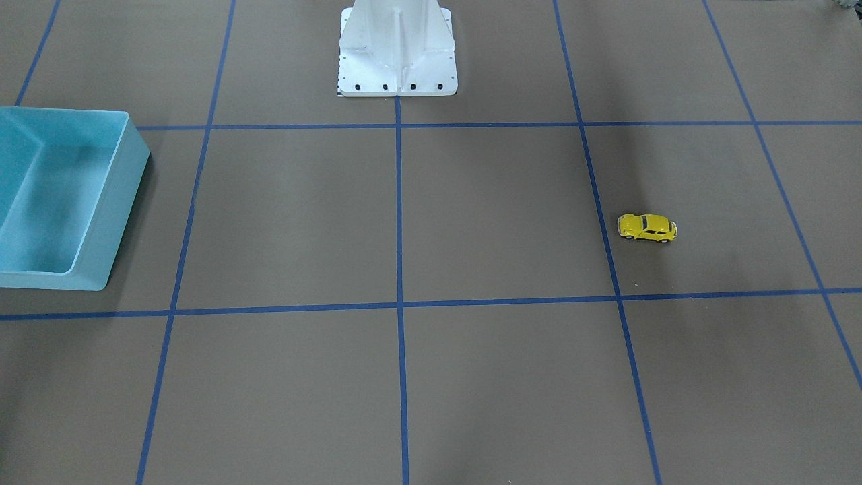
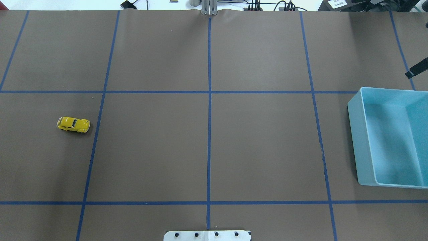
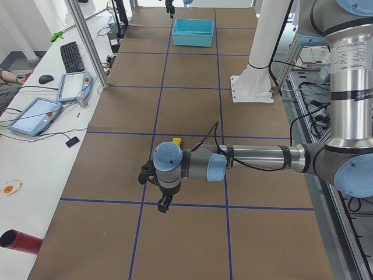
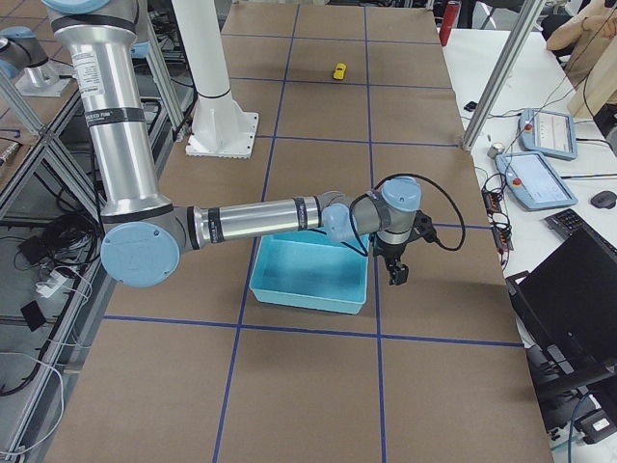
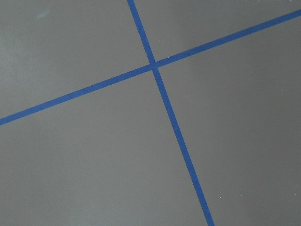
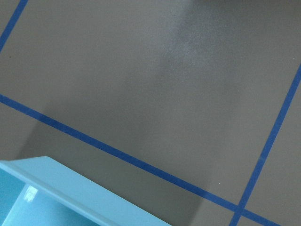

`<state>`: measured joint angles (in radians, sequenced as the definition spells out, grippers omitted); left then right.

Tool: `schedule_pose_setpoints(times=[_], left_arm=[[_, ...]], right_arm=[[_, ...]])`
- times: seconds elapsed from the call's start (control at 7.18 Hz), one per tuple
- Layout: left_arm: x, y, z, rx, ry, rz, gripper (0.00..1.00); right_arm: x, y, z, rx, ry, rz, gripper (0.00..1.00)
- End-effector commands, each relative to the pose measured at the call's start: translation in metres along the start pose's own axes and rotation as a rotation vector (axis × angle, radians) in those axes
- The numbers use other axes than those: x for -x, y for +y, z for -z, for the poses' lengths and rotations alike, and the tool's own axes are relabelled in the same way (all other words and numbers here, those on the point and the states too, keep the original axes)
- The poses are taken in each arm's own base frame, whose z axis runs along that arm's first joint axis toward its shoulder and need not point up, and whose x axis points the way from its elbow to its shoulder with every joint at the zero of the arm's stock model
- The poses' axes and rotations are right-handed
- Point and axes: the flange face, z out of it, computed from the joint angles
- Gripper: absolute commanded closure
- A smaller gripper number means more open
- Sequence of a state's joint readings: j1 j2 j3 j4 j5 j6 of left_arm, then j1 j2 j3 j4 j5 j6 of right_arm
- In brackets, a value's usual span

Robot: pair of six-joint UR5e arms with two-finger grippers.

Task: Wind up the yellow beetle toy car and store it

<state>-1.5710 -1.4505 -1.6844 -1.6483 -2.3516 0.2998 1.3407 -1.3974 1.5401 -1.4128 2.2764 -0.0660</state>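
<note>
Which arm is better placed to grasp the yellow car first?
Left. The yellow car lies on the robot's left side, near the left pincer; the right pincer hangs far away beside the blue bin.

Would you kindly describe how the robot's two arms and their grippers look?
Both the left arm and right arm are silver metal tubes with light-blue joint caps and grey housings. A black cable loops along each wrist. The left gripper and right gripper are small and black.

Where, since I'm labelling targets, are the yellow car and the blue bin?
yellow beetle toy car [image 2: 73,124], overhead view, on its roof.
blue bin [image 2: 360,140], overhead view, on the outer wall facing the car.
</note>
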Motion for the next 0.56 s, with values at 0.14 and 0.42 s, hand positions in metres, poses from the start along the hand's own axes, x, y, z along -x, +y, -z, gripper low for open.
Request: schedule_pose_setpoints(times=[0.14,0.42], left_arm=[[-0.0028,0.0009,0.0029,0.020,0.009,0.023,0.00],[-0.0031,-0.0031,0.0045,0.029,0.012,0.032,0.00]], right_arm=[[0.0000,0.0000,0.0000,0.000,0.000,0.000,0.00],[0.0009,-0.0012,0.0012,-0.003,0.000,0.003,0.00]])
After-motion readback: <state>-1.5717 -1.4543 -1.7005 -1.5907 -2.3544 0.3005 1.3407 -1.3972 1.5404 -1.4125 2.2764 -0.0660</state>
